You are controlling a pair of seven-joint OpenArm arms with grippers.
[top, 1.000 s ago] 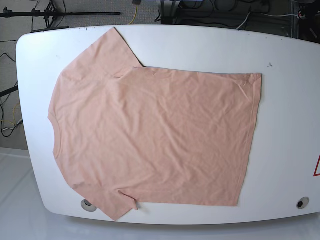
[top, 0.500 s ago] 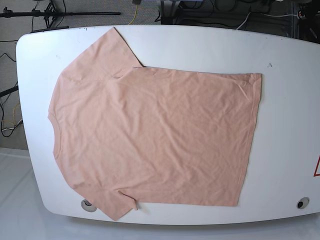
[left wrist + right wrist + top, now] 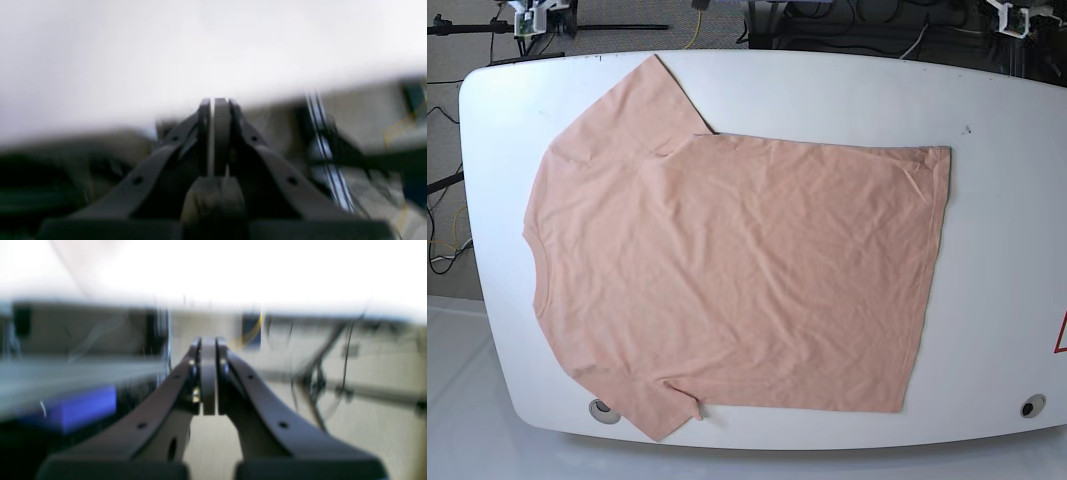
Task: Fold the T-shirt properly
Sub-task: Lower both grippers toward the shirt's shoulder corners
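right hand point(image 3: 208, 340) at far-left table edge, jaws pressed together, empty. t-shirt point(image 3: 737, 270) flat across white table point(image 3: 1007, 250), collar left, hem right, one sleeve reaching near edge. left hand point(image 3: 215, 100) far right, also clamped, empty.

pink t-shirt point(image 3: 737, 270) flat, unfolded

The T-shirt point(image 3: 727, 270) lies spread flat on the table point(image 3: 997, 250), neck toward the base view's left edge, hem toward its right. The right gripper point(image 3: 208, 343) sits high at the far left corner, behind the shirt's upper sleeve point(image 3: 642, 105) and well apart from it. The left gripper point(image 3: 213, 101) sits at the far right corner, well behind the hem, beyond the table's far edge.
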